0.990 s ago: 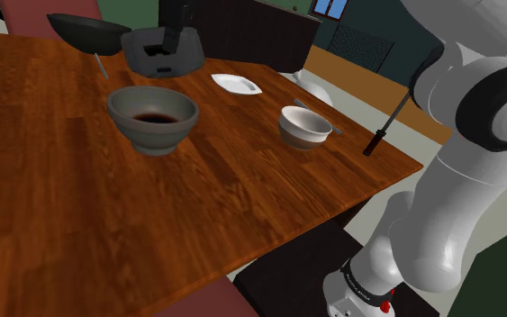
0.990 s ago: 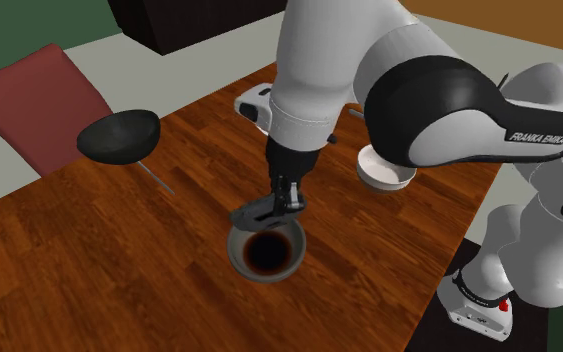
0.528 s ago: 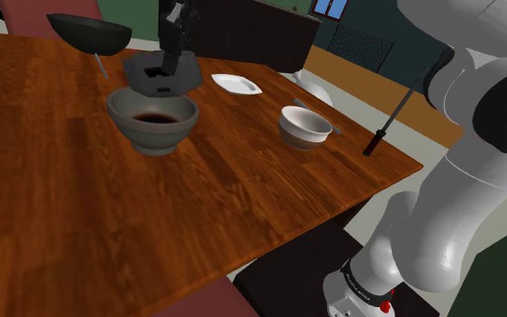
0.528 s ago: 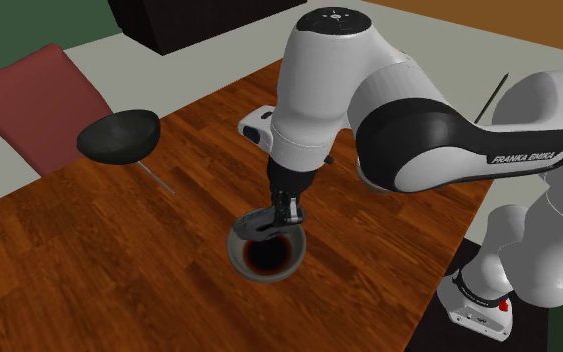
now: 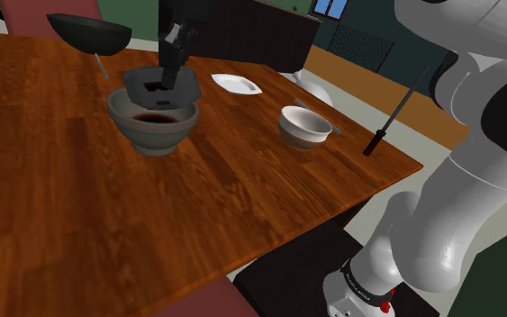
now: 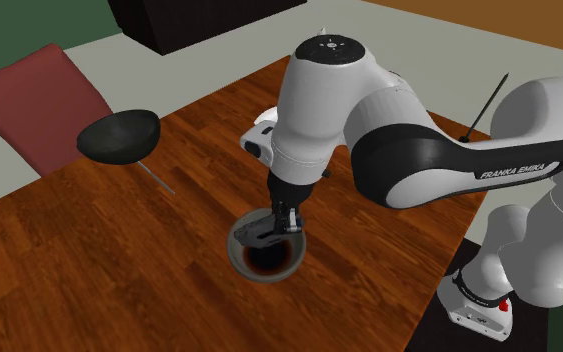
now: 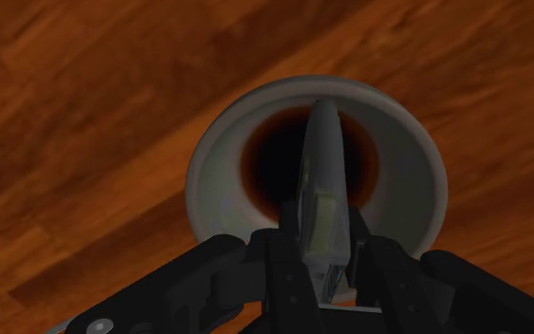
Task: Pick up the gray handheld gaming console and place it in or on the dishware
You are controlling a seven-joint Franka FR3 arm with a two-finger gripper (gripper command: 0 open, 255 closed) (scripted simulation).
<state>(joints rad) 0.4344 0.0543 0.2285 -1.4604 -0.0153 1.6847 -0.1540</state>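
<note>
Tool (image 5: 167, 79) clenched on the console (image 5: 159, 88), I hold it over the grey bowl (image 5: 152, 128) in the upper left of the shoulder view, on the wooden worktop (image 5: 80, 216). That console hangs tilted just above the bowl's dark inside, and I cannot tell whether it touches the rim. Right of them in that view, a smaller bowl (image 5: 303, 126) and a white plate (image 5: 236, 85) lie well apart from my tool.
</note>
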